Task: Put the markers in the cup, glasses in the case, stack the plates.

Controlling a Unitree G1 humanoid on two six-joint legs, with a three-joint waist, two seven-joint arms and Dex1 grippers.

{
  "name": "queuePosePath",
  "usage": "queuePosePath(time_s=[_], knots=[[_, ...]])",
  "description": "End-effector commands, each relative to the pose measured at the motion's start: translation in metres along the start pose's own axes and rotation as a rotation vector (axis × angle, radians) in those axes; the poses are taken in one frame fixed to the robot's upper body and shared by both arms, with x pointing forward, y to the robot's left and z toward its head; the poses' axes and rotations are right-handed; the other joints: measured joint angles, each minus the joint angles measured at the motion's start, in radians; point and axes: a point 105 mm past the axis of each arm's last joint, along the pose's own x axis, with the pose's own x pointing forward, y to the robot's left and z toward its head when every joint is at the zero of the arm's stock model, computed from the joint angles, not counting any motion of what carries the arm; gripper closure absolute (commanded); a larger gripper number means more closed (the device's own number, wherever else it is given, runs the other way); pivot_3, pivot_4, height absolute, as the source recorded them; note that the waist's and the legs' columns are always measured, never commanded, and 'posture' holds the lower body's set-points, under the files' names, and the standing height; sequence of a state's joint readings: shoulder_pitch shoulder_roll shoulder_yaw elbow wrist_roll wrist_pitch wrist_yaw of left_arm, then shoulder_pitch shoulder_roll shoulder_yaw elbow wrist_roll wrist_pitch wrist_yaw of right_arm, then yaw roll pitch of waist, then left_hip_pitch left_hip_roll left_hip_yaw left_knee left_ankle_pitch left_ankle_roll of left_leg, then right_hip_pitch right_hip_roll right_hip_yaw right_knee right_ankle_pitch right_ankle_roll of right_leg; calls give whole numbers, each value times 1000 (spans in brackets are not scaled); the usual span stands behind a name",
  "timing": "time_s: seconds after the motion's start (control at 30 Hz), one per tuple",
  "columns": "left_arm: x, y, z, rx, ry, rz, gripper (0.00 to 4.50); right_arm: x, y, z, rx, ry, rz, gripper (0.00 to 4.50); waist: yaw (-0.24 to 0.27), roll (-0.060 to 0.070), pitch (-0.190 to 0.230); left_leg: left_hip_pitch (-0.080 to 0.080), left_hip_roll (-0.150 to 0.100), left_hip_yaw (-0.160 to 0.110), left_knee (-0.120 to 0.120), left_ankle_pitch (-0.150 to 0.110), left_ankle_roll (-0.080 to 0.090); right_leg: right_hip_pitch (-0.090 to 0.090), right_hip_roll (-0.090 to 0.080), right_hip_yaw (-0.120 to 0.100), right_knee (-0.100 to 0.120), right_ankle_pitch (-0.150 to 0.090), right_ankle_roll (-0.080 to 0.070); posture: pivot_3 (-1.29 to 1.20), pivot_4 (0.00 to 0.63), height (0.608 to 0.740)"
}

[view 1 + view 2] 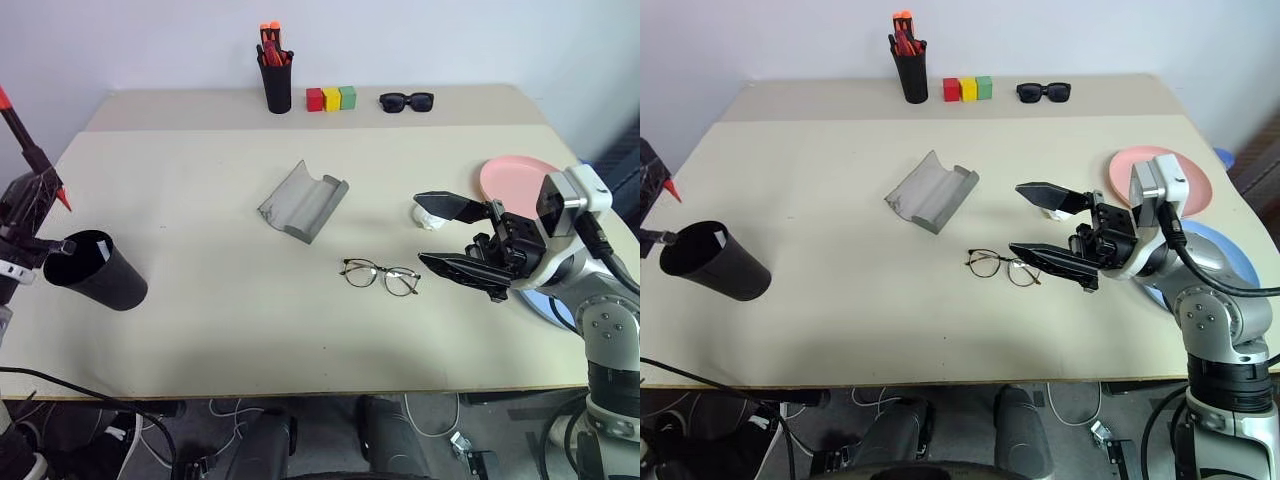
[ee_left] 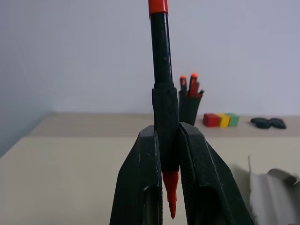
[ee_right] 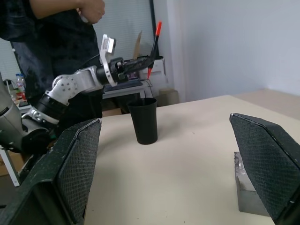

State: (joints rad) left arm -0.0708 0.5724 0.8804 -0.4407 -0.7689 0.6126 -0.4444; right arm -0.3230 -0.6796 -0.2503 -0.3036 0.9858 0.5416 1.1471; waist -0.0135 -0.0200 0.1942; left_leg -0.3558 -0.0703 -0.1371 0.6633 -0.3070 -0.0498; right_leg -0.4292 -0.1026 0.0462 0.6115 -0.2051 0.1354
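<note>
**op_remote:** ok what I'm seeing rn, biggest first. Beige table (image 1: 200, 300), w/ the pink plate (image 1: 505, 178) at the right edge and the blue plate (image 1: 1220, 250) just nearer, mostly behind my right arm. Grey case (image 1: 303, 200) lying open mid-table. Black cup (image 1: 95, 268) far left, standing upright near the table's left edge

**benchguy:** grippers?

**op_remote:** right gripper (image 1: 452, 236) jaws spread wide, nothing in them, hanging just right of the glasses (image 1: 380, 276), which lie flat betw the case & front edge. Left gripper (image 2: 167, 164) clamped on a marker (image 2: 161, 56), upright, red tip down, just above/beside the cup

**benchguy:** back row?

**op_remote:** pen holder (image 1: 276, 75), colored blocks (image 1: 331, 98), sunglasses (image 1: 406, 101). Also a person (image 3: 51, 28) behind the left arm in the right wrist cam
</note>
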Motion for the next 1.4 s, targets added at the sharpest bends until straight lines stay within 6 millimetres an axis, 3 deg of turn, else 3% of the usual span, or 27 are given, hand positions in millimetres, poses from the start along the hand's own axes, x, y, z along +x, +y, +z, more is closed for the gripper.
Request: queuePosePath(time_s=[0.03, 0.5, 0.67, 0.8, 1.13, 1.27, 1.4], knots=[[-9, 9, 3, 57, -18, 56, 4462, 3, 3, 6, -33, 2, 23, 1, 2, 0, 0, 0, 0, 0, 0, 0, 0, 0, 0, 0, 0, 0, 0, 0, 150, 740], [-31, 20, -26, 75, 53, 99, 4462, 5, 0, 5, -41, 18, 11, 1, 3, 0, 0, 0, 0, 0, 0, 0, 0, 0, 0, 0, -1, 0, 0, 0, 150, 740], [-30, 17, -31, 30, 51, 71, 2160, 5, 0, 4, -45, 23, 6, 1, 3, 0, 0, 0, 0, 0, 0, 0, 0, 0, 0, 0, -1, 0, 0, 0, 150, 740], [-27, 17, -32, 57, 54, 62, 27, 5, -1, 4, -50, 23, 2, 1, 3, 0, 0, 0, 0, 0, 0, 0, 0, 0, 0, 0, -1, 0, 0, 0, 150, 740], [0, -1, -22, -78, 108, -39, 27, 4, -8, 5, -40, 8, -34, 1, 1, 0, 0, 0, 0, 0, 0, 0, 0, 0, 0, 0, -1, 0, 0, 0, 150, 740], [19, -22, 0, -140, 96, -176, 27, 5, -22, 3, -55, 14, -102, 1, 1, 0, 0, 0, 0, 0, 0, 0, 0, 0, 0, -1, -1, 0, 0, 0, 150, 740], [46, -45, 8, -186, 156, -278, 27, 6, -38, -5, -56, 52, -192, 1, 1, 0, 0, 0, 0, 0, 0, 0, 0, 0, 0, 0, 0, 0, 0, 0, 150, 740]])
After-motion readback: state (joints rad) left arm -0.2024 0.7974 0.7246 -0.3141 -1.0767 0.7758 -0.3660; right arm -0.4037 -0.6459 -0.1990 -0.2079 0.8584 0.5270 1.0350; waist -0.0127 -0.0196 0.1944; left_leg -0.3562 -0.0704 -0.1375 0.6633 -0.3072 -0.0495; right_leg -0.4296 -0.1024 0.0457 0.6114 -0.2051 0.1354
